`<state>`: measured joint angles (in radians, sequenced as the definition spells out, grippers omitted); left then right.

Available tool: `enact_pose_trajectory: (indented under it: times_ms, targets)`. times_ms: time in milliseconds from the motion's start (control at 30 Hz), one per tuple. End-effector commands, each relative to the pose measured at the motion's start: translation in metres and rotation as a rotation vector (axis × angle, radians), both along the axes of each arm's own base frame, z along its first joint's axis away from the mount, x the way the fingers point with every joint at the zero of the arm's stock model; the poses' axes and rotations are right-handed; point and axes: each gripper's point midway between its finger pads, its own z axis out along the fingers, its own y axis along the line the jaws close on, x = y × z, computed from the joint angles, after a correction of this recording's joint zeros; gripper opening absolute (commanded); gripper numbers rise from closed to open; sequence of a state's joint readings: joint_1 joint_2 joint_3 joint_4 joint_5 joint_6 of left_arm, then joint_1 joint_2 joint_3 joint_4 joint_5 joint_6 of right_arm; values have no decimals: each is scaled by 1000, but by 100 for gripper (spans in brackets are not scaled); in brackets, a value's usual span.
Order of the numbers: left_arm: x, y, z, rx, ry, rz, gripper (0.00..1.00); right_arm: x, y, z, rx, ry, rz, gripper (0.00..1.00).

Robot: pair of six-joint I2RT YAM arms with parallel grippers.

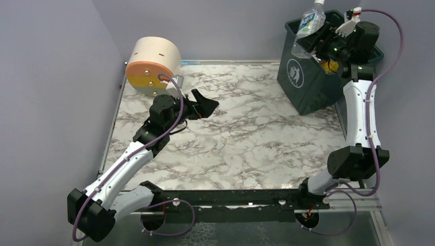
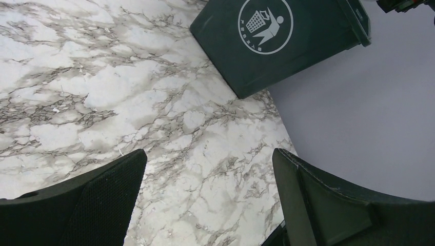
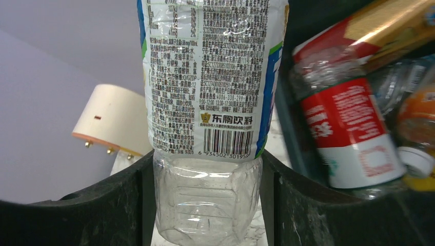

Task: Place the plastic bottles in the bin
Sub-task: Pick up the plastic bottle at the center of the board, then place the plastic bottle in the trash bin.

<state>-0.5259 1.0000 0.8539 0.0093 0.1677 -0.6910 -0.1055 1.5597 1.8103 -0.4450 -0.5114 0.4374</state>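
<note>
1. At the far right corner of the white marble-patterned table, the top view shows the right gripper holding a clear plastic bottle with a white-and-blue label. The bottle is cap-up and tilted, above the left rim of the dark teal square plastic bin. The left gripper hovers over the marble near the cream cylinder with the orange face, well apart from the bin.
2. In the left wrist view, that gripper's jaws stand wide apart with nothing between them. Only marble lies below, and the bin's logo side is beyond. This arm is best left parked where it is, out of the other arm's way.
3. In the right wrist view, the black fingers clamp the bottle's ribbed lower body just under the label.
   - To the right is the bin's rim, with several bottles heaped inside, among them a red-labelled bottle.
   - The held bottle's base seems to hang beside the rim, not squarely over the opening.
   - A good drop would carry it further right over the heap and lower it a little before the jaws open fully.
   - The bottle is light, so if it is released at the edge it could glance off the rim or the pile and fall outside.
</note>
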Motion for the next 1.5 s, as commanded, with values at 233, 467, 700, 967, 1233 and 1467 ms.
enact_pose_trajectory:
  times_ms: [233,467,700,967,1233,1467]
  targets:
    - [2,-2,4,4,-47,-6,99,19,-94,10,171,-5,-123,63]
    - [4,-3,5,6,-47,-10,99,34,-128,0,163,34,-241,75]
    - [3,-2,3,10,-40,-9,99,27,-137,-13,124,63,-308,99]
    - [7,1,-2,33,-13,20,99,0,-130,0,95,20,-324,100]
    - [13,2,-1,42,-42,35,99,-47,-93,4,127,-75,-221,100]
    - [30,6,-9,76,-59,93,99,-73,-57,-32,117,-68,-162,100]
